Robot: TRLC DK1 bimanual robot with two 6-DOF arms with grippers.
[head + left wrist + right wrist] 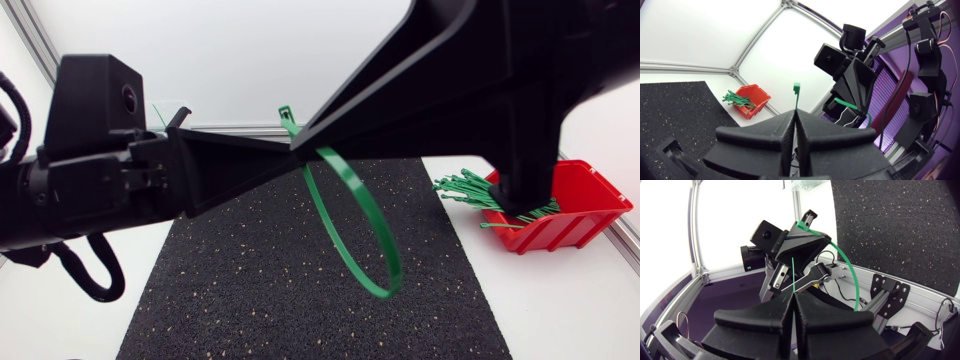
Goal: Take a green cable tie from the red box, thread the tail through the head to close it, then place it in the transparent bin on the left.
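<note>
green cable tie (368, 205): likely light, springy, slick; bowed loop, best held near ends
left gripper (794, 114): pinched on head end
right gripper (793, 295): pinched on thin tail

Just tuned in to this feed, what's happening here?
Both arms hold one green cable tie in the air above the black mat. The left pincer is shut on its head end, the right pincer on the tail, and it hangs between them in a loop. The tail does not look threaded yet. More ties lie in the red box.
</note>
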